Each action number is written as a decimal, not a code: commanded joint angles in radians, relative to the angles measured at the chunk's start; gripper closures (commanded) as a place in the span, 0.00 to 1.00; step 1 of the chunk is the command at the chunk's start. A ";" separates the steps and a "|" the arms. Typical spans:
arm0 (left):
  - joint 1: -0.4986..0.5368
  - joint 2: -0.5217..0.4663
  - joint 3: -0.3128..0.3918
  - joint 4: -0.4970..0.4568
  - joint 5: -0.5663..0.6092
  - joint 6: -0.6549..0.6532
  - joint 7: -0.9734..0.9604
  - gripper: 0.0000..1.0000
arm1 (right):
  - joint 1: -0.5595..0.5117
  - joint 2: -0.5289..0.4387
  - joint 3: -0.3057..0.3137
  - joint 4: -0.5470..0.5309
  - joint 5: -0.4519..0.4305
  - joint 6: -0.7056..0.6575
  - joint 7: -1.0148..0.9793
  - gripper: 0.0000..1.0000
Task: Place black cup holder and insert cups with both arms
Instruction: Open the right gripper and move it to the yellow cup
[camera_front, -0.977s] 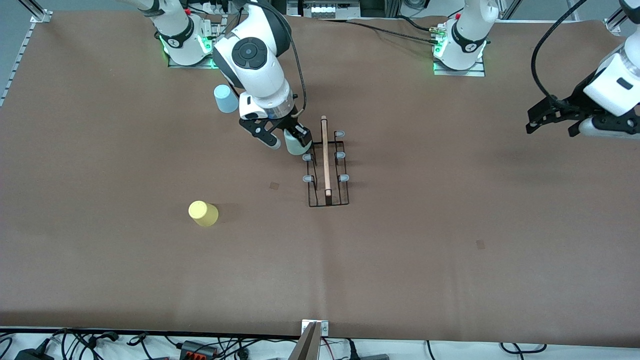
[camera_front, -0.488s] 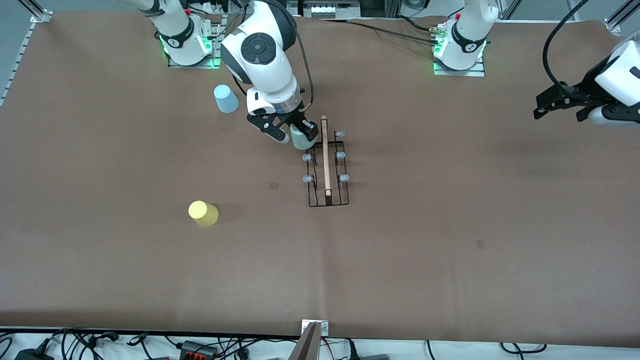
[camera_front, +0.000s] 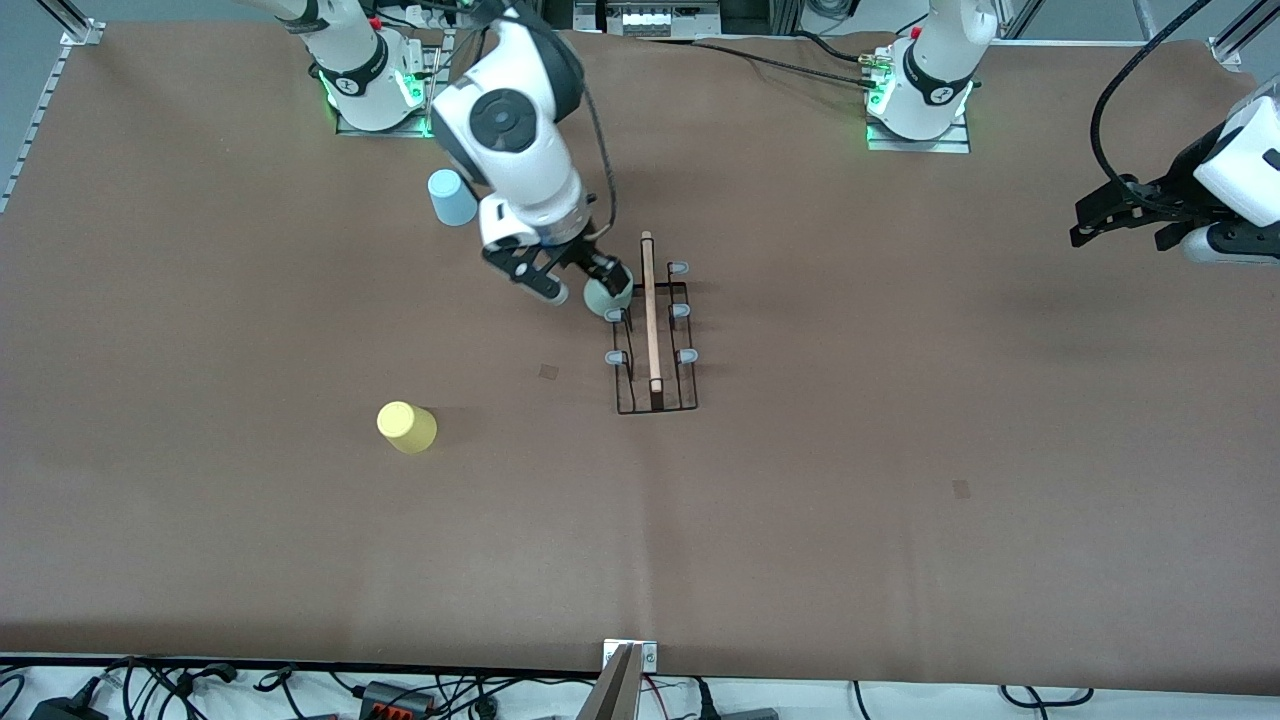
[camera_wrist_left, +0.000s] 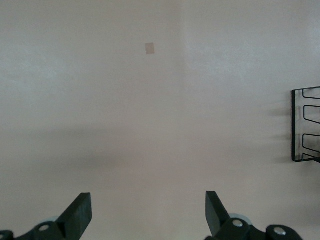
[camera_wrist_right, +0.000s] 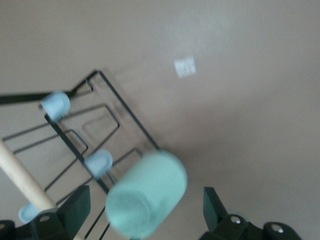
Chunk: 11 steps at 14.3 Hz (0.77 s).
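Here the right hand (camera_front: 575, 283), open, is over the desk (camera_front: 900, 500) beside the mint green cup (camera_front: 607, 297) on the black cup holder (camera_front: 652, 335), while the open left hand (camera_front: 1120, 215) waits over the desk's bare end.

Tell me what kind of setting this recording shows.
Likely a robotics lab bench: two bolted arm bases, a table under plain brown covering, and loose cables along its near edge.
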 joint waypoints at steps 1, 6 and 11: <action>0.003 0.011 -0.003 0.030 0.009 -0.025 0.010 0.00 | -0.092 -0.023 -0.040 0.011 -0.009 -0.052 -0.274 0.00; 0.006 0.011 -0.005 0.030 0.006 -0.026 0.010 0.00 | -0.230 -0.038 -0.165 0.018 -0.006 -0.080 -0.836 0.00; 0.004 0.012 -0.005 0.030 0.006 -0.026 0.008 0.00 | -0.263 0.063 -0.215 0.034 -0.088 0.013 -1.035 0.00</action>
